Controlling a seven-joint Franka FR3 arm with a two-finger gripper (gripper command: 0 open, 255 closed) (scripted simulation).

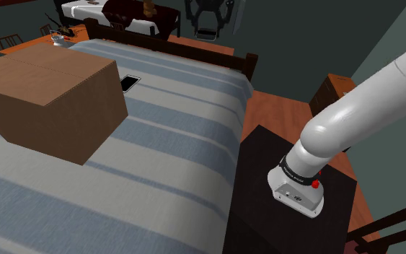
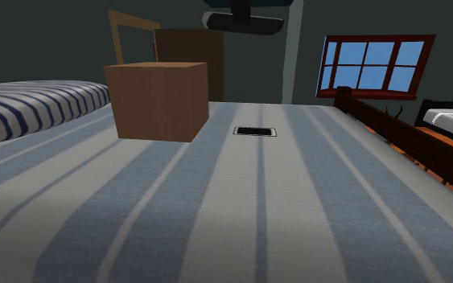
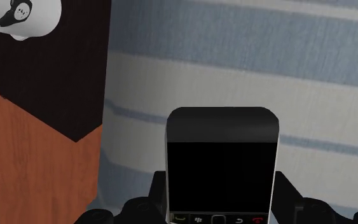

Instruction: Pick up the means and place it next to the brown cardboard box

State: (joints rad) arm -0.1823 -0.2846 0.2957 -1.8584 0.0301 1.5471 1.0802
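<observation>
I have the gripper (image 3: 222,183) closed on a black phone (image 3: 222,153). In the wrist view its two fingers (image 3: 159,191) press against the phone's long sides, and the keypad end sits down between them. Beyond the phone I see the striped bed (image 3: 234,57), its edge, the black stand (image 3: 50,76) and orange floor. That puts the phone above the stand's side of the bed, well apart from the brown cardboard box (image 1: 46,101).

The box sits on the bed (image 1: 179,166). Just beside the box, on the side toward the dark wooden bed rail (image 1: 194,50), a second phone (image 1: 130,83) lies flat, screen up, not touching it. In the second exterior view that phone (image 2: 254,131) lies to the right of the box (image 2: 156,100). I cannot tell which phone the task means.
</observation>
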